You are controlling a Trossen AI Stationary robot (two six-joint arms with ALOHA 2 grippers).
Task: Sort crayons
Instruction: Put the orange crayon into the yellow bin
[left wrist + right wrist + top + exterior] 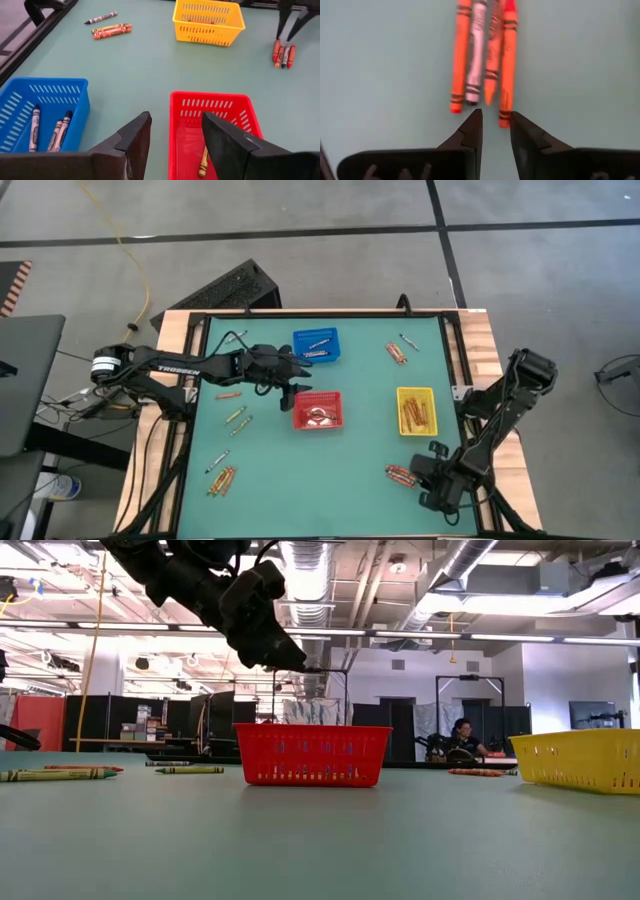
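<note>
Crayons [400, 474] lay scattered in small clusters over the green table [360, 410]: four side by side near the front-right corner, another bunch by the back edge on the right, more strewn along the left side down toward the front-left corner. Some already sorted — a few in the blue basket [316, 346] near the back edge, some in the red basket [318, 411] mid-table, some in the yellow basket [416, 411] toward the right edge.

Right gripper [493, 125] hung over the front-right cluster, fingers narrowly parted w/ nothing between them, tips just short of the crayon ends — lined up approx. between the pale orange one and the red-orange one. Left gripper [175, 140] hovered over the near rim of the red basket, jaws partly open, empty.

Handling, as judged: light, stiff wax sticks w/ paper wrappers — fair friction on the paper, but thin and round, so prone to rolling or squirting out sideways. Brittle too; hard squeeze could snap one. Best taken across the middle of the wrapped shaft, not at the tapered tip. Cluster packed touching, so singling out one looked tricky — outermost stick probably the easiest pick. Exact colours inside the baskets hard to tell from above.
</note>
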